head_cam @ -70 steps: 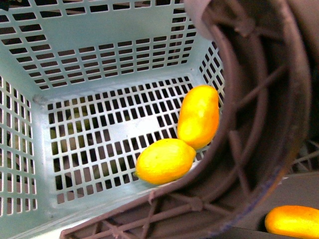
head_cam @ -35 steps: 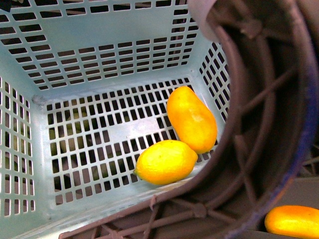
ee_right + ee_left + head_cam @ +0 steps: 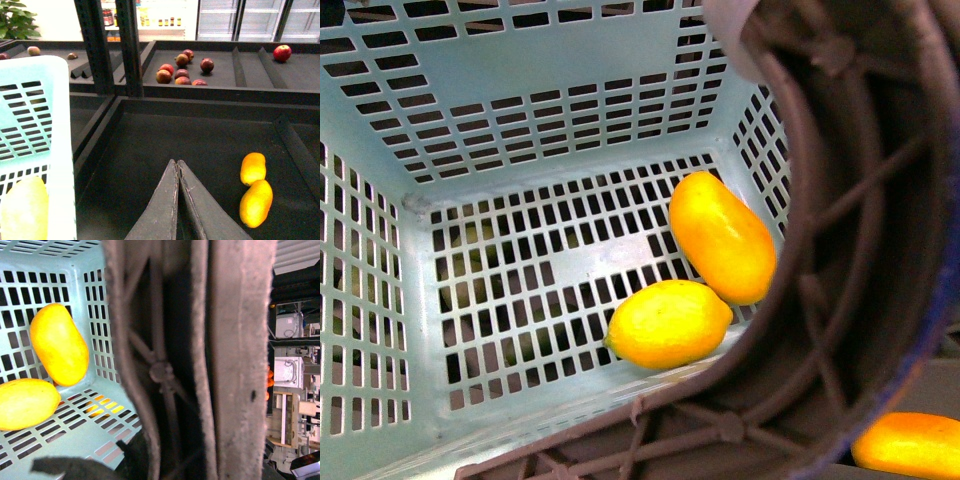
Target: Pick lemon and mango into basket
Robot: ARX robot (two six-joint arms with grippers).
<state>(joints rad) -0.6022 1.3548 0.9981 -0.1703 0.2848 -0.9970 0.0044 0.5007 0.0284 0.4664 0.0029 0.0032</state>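
Note:
The teal basket (image 3: 520, 110) fills the front view, hanging from its brown handle (image 3: 860, 250). On its slotted floor the bright yellow lemon (image 3: 668, 323) lies touching the longer orange-yellow mango (image 3: 722, 238). The left wrist view shows the same mango (image 3: 59, 344) and lemon (image 3: 25, 403) inside the basket (image 3: 60, 450), with my left gripper (image 3: 150, 460) shut on the handle (image 3: 235, 340). My right gripper (image 3: 176, 162) is shut, tips pressed together and holding nothing, above a dark tray beside the basket (image 3: 45, 100). A pale yellow fruit (image 3: 25, 210) shows through the basket wall.
Two orange-yellow fruits (image 3: 252, 167) (image 3: 256, 202) lie on the dark shelf tray (image 3: 200, 135) to the right of my right gripper. One such fruit (image 3: 910, 445) shows under the handle. Red fruits (image 3: 182, 67) sit in a tray farther back, behind dark uprights (image 3: 127, 45).
The mango has rolled so that its far end points more to the left. The basket floor and both fruits have shifted slightly to the right in the front view.

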